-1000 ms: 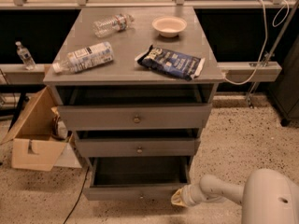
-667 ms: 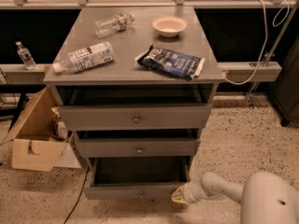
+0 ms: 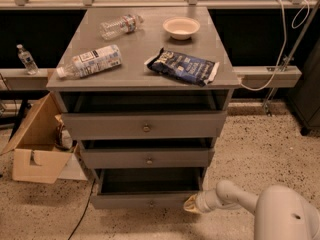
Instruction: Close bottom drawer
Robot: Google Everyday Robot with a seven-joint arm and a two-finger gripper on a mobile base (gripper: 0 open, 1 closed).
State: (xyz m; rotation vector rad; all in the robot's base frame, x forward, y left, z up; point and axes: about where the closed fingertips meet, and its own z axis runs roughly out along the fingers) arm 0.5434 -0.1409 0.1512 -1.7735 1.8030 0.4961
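Observation:
The bottom drawer (image 3: 145, 200) is the lowest of three grey drawers in the cabinet (image 3: 145, 74). It stands pulled out, dark inside, with a low flat front and a small round knob. My gripper (image 3: 192, 204) reaches in from the lower right on a white arm. Its tip is at the right end of the drawer front, touching or nearly touching it. The middle drawer (image 3: 148, 157) and top drawer (image 3: 145, 125) above are also slightly open.
On the cabinet top lie two plastic bottles (image 3: 90, 61), a white bowl (image 3: 181, 27) and a dark chip bag (image 3: 184, 65). An open cardboard box (image 3: 35, 144) sits on the speckled floor at the left. A small bottle (image 3: 26, 59) stands on a ledge at the left.
The gripper has stayed at the right end of the bottom drawer front. The drawer has been pushed in some way, but is still open.

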